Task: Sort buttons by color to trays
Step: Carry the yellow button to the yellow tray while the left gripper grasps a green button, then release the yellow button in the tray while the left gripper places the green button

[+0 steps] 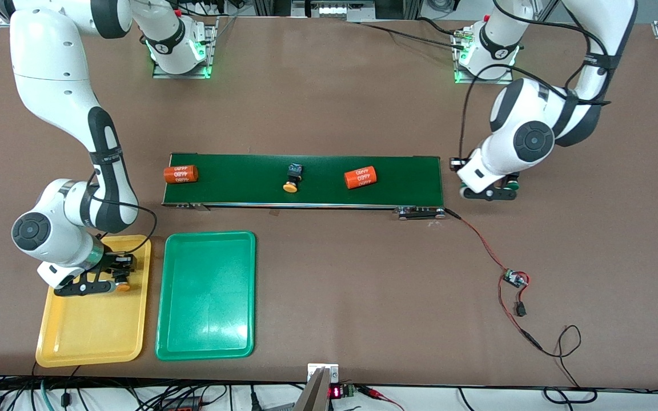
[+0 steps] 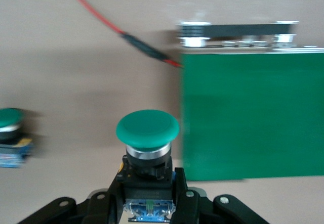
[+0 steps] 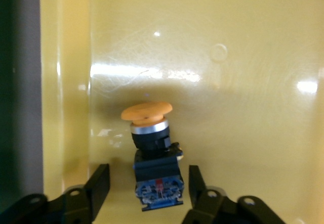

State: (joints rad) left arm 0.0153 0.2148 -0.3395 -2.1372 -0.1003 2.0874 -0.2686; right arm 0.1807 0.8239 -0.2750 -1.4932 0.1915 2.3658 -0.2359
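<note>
- The left gripper (image 2: 149,204) has its jaws squeezed tight on the dark body of a green button (image 2: 147,128). It is just past the belt's (image 1: 306,180) end, at the left arm's end of the surface (image 1: 363,285).
- In the left wrist view another green-capped button (image 2: 10,133) sits on the bare surface close by.
- The right gripper (image 3: 149,188) is low over the yellow tray (image 1: 95,337). Its jaws stand apart, one on each side of an orange button (image 3: 149,148), and do not touch it. The button lies in the tray, near the tray's 12 o'clock edge.
- A third button, the orange one on the belt (image 1: 292,177), lies near the belt's middle, between two orange cylinders (image 1: 181,173).
- The green tray (image 1: 206,337) sits just beside the yellow tray, at the yellow tray's 3 o'clock, with no button in it yet.
- The buttons look small, hard and light. The round cap is smooth and may slip, so I think the boxy dark body under the cap is the best place to grab.
- A button lying on its side may roll a bit on its round cap.
</note>
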